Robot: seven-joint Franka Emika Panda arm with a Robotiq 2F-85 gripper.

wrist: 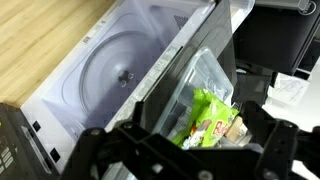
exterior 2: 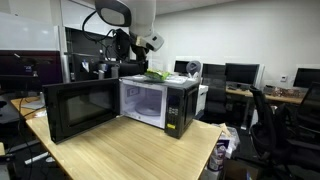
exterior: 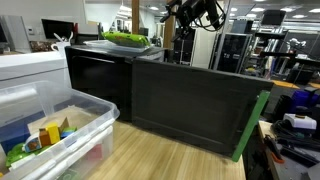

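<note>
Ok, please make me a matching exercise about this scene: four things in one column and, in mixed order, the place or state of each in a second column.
Things
1. microwave door
2. green packet
3. claw
4. turntable

Places or states
A. inside the microwave, on its floor
B. swung open
C. hanging above the top of the microwave, jaws apart
D. in a clear tray on top of the microwave

Pairs: 1-B, 2-D, 3-C, 4-A
</note>
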